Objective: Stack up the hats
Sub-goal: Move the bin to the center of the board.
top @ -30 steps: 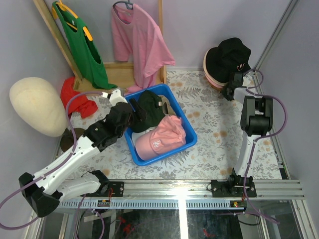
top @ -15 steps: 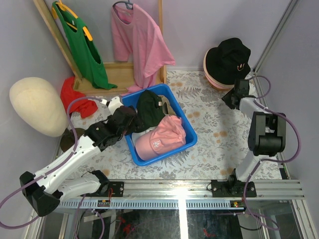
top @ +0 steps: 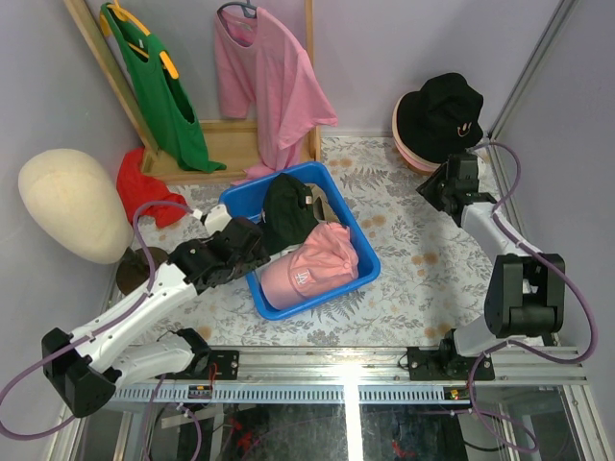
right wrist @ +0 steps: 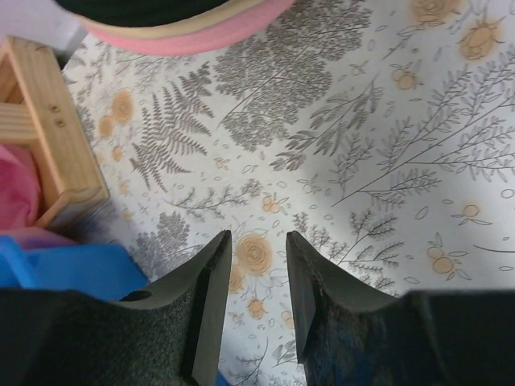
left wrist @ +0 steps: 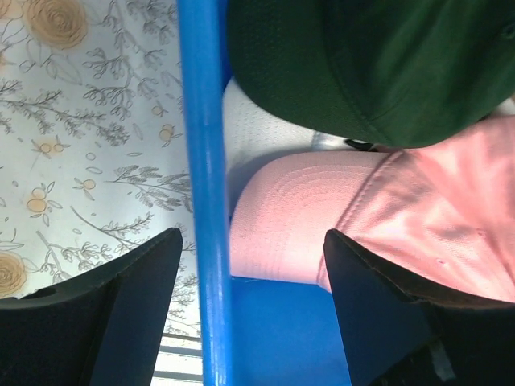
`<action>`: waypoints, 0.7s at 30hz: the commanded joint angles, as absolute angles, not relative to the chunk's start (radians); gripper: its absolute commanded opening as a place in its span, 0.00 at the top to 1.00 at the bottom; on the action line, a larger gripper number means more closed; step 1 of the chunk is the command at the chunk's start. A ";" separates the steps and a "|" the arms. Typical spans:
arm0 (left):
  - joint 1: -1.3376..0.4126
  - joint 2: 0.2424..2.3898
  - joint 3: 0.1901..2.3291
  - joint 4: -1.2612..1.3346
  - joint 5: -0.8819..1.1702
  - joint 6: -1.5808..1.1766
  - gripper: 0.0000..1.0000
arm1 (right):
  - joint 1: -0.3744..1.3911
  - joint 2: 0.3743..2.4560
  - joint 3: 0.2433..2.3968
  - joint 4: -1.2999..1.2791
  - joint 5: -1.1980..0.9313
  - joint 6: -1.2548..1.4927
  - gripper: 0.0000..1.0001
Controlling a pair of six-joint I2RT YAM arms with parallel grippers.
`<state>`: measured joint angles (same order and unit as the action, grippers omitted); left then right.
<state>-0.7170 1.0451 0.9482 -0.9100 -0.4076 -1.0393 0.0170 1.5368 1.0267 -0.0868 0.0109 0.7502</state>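
A black bucket hat (top: 442,113) lies on a pink bucket hat (top: 407,152) at the back right; the pink brim (right wrist: 185,32) shows in the right wrist view. A blue bin (top: 357,280) holds a dark green cap (top: 288,206), a pink cap (top: 312,269), a tan cap (top: 327,207) and a white cap (left wrist: 257,129). My left gripper (top: 255,245) is open and empty, its jaws (left wrist: 251,241) straddling the bin's left rim (left wrist: 205,161) beside the pink cap (left wrist: 418,217) and green cap (left wrist: 378,64). My right gripper (top: 437,187) hangs over bare tablecloth in front of the hat stack, slightly open and empty (right wrist: 257,237).
A wooden rack (top: 221,139) at the back carries a green T-shirt (top: 159,91) and a pink T-shirt (top: 269,82); its base (right wrist: 48,137) shows in the right wrist view. A cream mannequin head (top: 72,202) and a red cloth (top: 149,187) are at the left.
My left gripper has slid nearer along the bin's left rim. My right gripper has drawn back from the hat stack, toward the left and nearer.
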 commanded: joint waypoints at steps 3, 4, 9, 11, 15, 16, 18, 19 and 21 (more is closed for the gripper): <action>-0.713 1.010 0.845 -0.919 -0.402 -1.092 0.29 | 0.065 1.453 1.028 -0.108 -0.018 0.730 0.59; -0.712 1.013 0.830 -0.897 -0.394 -1.091 0.29 | 0.072 1.443 1.031 -0.110 -0.021 0.728 0.59; -0.713 1.032 0.771 -0.755 -0.356 -1.060 0.32 | 0.095 1.399 1.060 -0.146 -0.031 0.718 0.59; -0.712 1.046 0.757 -0.712 -0.338 -1.034 0.37 | 0.100 1.380 1.073 -0.168 -0.033 0.712 0.59; -0.714 1.058 0.740 -0.636 -0.282 -0.976 0.60 | 0.103 1.340 1.105 -0.204 -0.031 0.703 0.59; -0.715 1.056 0.734 -0.613 -0.262 -0.966 0.67 | 0.104 1.334 1.120 -0.215 -0.032 0.700 0.59; -0.717 1.048 0.730 -0.591 -0.230 -0.949 0.79 | 0.104 1.320 1.140 -0.231 -0.033 0.698 0.58; -0.721 1.048 0.732 -0.582 -0.215 -0.938 0.85 | 0.104 1.313 1.150 -0.240 -0.034 0.697 0.58; -0.734 1.056 0.745 -0.576 -0.195 -0.919 0.93 | 0.104 1.298 1.171 -0.257 -0.034 0.697 0.58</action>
